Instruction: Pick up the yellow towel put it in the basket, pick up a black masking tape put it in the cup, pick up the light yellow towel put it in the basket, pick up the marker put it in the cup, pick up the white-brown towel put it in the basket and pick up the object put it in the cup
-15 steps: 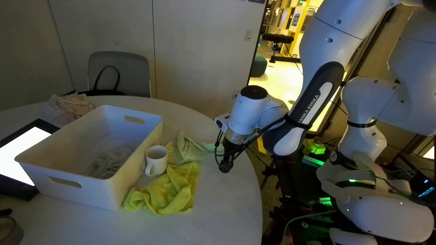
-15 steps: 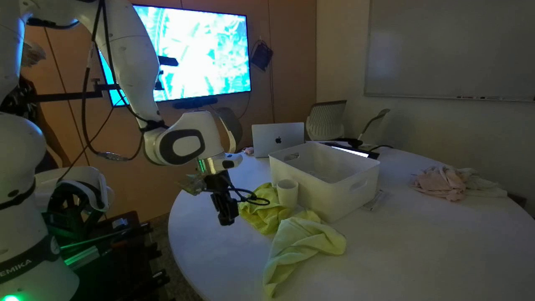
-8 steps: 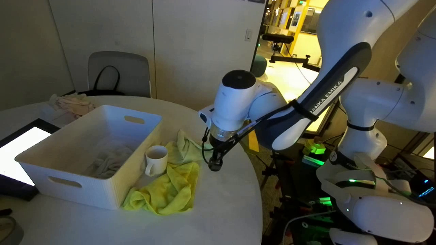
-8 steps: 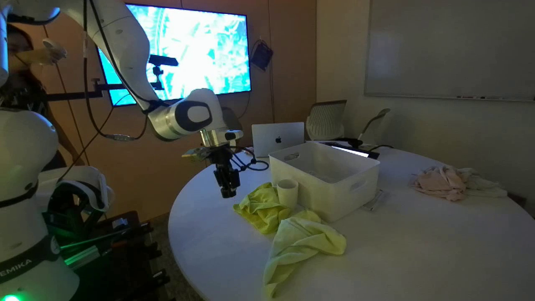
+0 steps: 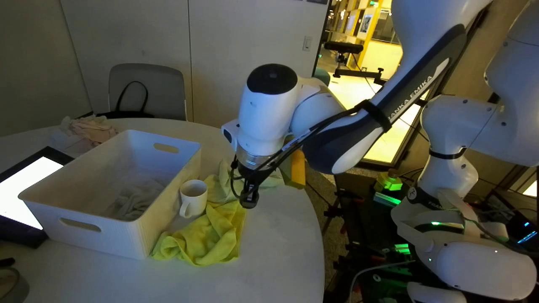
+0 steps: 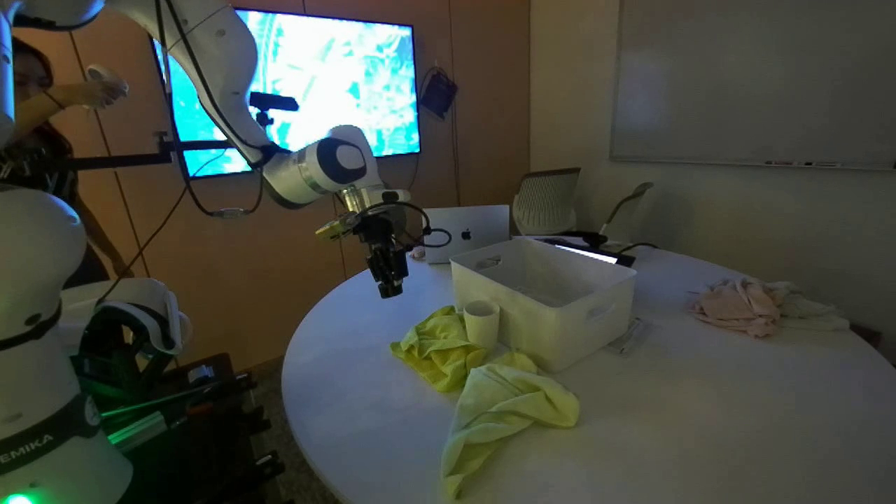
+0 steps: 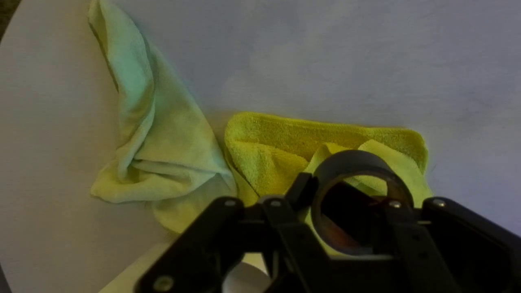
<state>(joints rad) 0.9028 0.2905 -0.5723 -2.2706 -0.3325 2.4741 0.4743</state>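
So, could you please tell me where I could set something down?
Bare table lies between the light yellow towel and pink cloth, and between the yellow towel and the table edge toward the arm. The basket and towels crowd the cup.

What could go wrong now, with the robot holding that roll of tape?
The gripper seems to pinch the tape roll by one side of its ring, so the roll might swing or slip onto the yellow towel showing beyond it in the wrist view. The cup stands close beside the basket, so the gripper might bump the basket's wall while lowering, or nudge the cup over.
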